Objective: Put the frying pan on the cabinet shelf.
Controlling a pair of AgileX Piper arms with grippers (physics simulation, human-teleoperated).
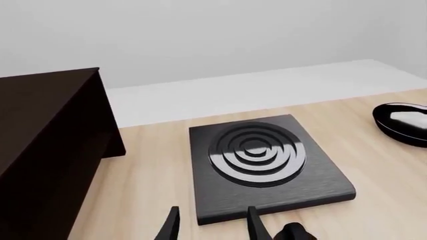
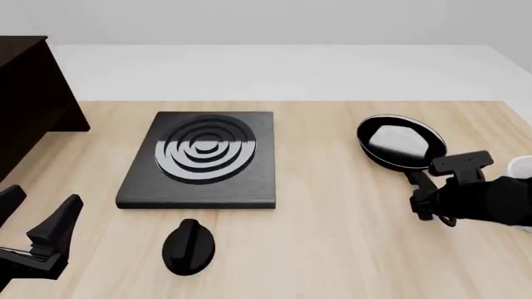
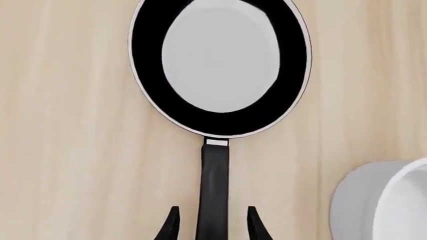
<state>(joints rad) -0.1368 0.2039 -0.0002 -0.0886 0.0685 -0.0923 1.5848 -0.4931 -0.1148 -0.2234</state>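
The frying pan (image 2: 400, 141) lies flat on the right of the tabletop, glossy black, with its handle (image 2: 420, 179) pointing toward me. In the right wrist view the pan (image 3: 220, 65) fills the upper part and its handle (image 3: 215, 185) runs between the fingers of my right gripper (image 3: 213, 212). That gripper is open, with a small gap on each side of the handle. From the front, my right gripper (image 2: 425, 198) sits over the handle's near end. The dark cabinet (image 2: 29, 93) stands at the far left. My left gripper (image 2: 37, 210) hangs open and holds nothing at the near left.
A flat black stove plate (image 2: 199, 159) with concentric rings lies at the table's middle, and a black oval knob (image 2: 189, 246) in front of it. A white round vessel (image 3: 383, 200) stands just right of the pan's handle. The cabinet (image 1: 47, 140) rises close beside the left gripper (image 1: 212, 222).
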